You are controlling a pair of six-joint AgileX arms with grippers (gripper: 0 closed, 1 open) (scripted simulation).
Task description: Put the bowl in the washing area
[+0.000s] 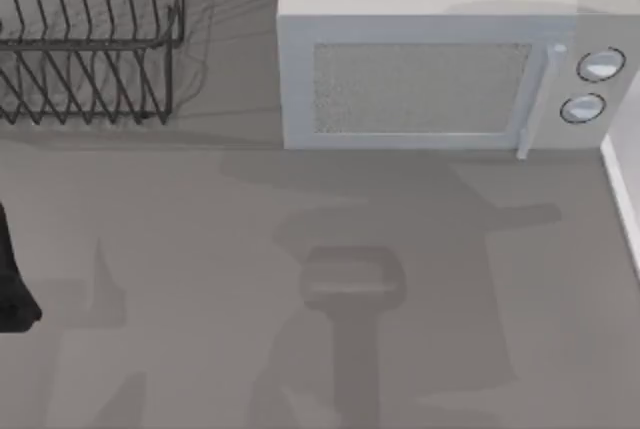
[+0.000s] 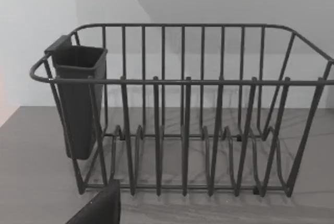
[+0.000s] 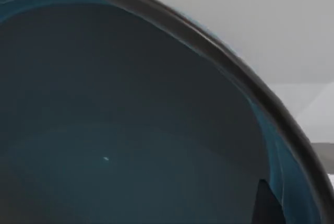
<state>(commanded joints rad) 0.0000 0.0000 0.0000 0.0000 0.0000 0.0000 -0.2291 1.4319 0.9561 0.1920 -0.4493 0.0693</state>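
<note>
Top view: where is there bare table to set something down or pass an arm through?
The broad grey table in front of the microwave lies bare. The far side is crowded: the wire dish rack at the far left, the microwave beside it, with a narrow strip between them.

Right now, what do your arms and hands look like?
Little of them shows. My left arm is a matte black bulky shape at the table's left edge. One dark, flat left finger has a squared tip. A slim dark right finger pokes up inside the bowl.
</note>
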